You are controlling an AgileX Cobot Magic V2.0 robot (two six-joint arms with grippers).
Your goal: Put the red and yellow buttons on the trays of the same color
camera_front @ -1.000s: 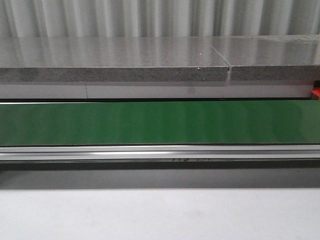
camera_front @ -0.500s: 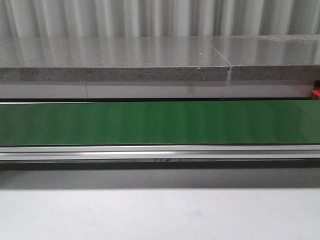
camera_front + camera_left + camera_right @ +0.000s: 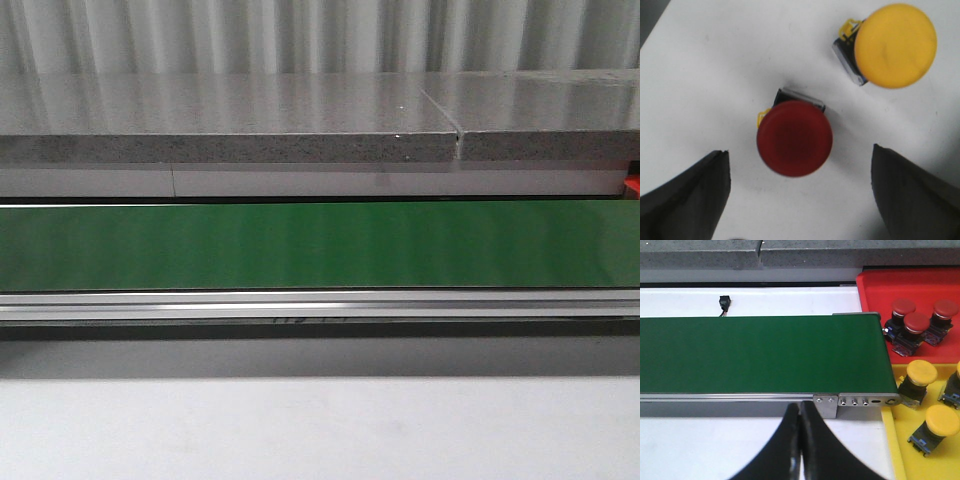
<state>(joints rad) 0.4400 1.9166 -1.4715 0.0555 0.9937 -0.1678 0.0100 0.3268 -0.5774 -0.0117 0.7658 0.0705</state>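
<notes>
In the left wrist view a red button (image 3: 794,138) and a yellow button (image 3: 895,46) lie on a white surface. My left gripper (image 3: 800,192) hangs open above the red button, which sits just ahead of the gap between its fingers. In the right wrist view a red tray (image 3: 912,287) holds three red buttons (image 3: 916,323) and a yellow tray (image 3: 892,440) holds several yellow buttons (image 3: 941,421). My right gripper (image 3: 801,412) is shut and empty at the near edge of the green conveyor belt (image 3: 760,352). Neither gripper shows in the front view.
The green belt (image 3: 320,245) runs across the front view with a metal rail (image 3: 320,305) along its near side and a grey stone ledge (image 3: 230,148) behind. A small black connector (image 3: 725,302) lies beyond the belt. White table (image 3: 320,430) spreads in front.
Faint marks on the metal rail below the belt have slid leftwards across the front view. Nothing else differs there.
</notes>
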